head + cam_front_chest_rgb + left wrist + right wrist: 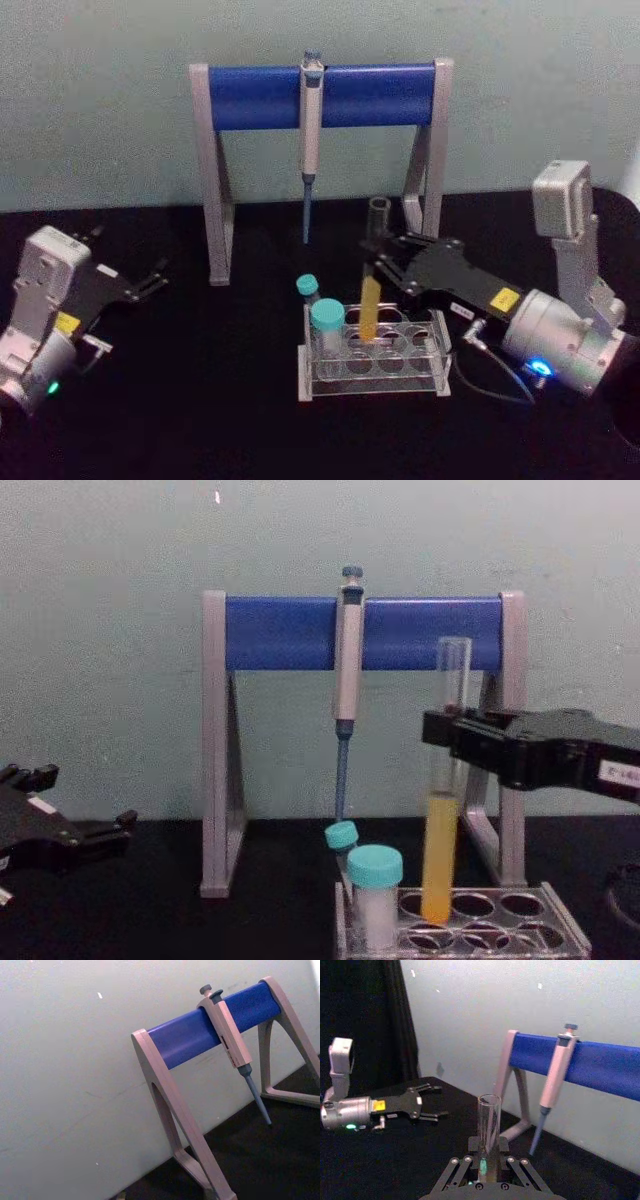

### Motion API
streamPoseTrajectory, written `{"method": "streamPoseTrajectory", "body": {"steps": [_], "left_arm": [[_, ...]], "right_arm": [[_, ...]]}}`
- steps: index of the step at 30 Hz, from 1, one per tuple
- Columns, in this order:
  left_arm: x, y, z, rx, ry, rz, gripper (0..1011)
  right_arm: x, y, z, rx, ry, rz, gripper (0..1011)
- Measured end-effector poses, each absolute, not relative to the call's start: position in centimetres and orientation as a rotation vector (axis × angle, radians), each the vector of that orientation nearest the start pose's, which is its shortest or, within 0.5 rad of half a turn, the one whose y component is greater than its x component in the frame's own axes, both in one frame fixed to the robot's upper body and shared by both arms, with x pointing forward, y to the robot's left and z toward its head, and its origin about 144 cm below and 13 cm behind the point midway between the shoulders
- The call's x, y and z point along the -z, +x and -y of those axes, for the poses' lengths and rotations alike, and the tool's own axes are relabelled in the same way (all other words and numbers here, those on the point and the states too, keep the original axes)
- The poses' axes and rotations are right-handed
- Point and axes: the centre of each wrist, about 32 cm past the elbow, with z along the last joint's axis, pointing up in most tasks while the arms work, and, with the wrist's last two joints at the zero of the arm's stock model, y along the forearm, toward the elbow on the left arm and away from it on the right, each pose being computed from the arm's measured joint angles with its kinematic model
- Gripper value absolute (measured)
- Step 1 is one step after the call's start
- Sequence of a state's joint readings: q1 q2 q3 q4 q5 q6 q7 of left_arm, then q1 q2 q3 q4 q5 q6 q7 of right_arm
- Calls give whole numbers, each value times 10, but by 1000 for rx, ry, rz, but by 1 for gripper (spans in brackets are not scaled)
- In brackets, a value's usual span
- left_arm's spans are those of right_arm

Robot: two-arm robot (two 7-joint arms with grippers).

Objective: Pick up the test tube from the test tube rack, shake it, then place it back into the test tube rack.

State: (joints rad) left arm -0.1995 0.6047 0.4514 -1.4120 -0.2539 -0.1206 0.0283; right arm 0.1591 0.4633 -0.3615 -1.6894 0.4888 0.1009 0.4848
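The test tube stands upright with yellow-orange liquid in its lower part. My right gripper is shut on its clear upper half, and the open mouth rises above the fingers. From the chest, the test tube has its lower end at a back-row hole of the clear test tube rack; whether it rests inside is unclear. The right wrist view shows the test tube rising from the right gripper. Far to the left of the test tube rack, my left gripper is parked, open and holding nothing.
Two teal-capped vials stand in the rack's left end. Behind the rack is a grey-and-blue pipette stand with a pipette hanging from its bar, close behind the tube's top. A pale wall closes the back of the black table.
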Motion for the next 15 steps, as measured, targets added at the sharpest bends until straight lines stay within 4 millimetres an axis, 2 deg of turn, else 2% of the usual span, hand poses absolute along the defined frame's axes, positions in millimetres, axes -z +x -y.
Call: {"method": "streamPoseTrajectory", "body": {"steps": [11,15], "left_arm": [[-1140,489,-310,-1248,304,285,1001],[-1140,489,-310,-1248,304,285,1001]], "right_arm": [[-1211,505,237,721,19,35,222],[-1213,508,239,747,19,43,221]]}}
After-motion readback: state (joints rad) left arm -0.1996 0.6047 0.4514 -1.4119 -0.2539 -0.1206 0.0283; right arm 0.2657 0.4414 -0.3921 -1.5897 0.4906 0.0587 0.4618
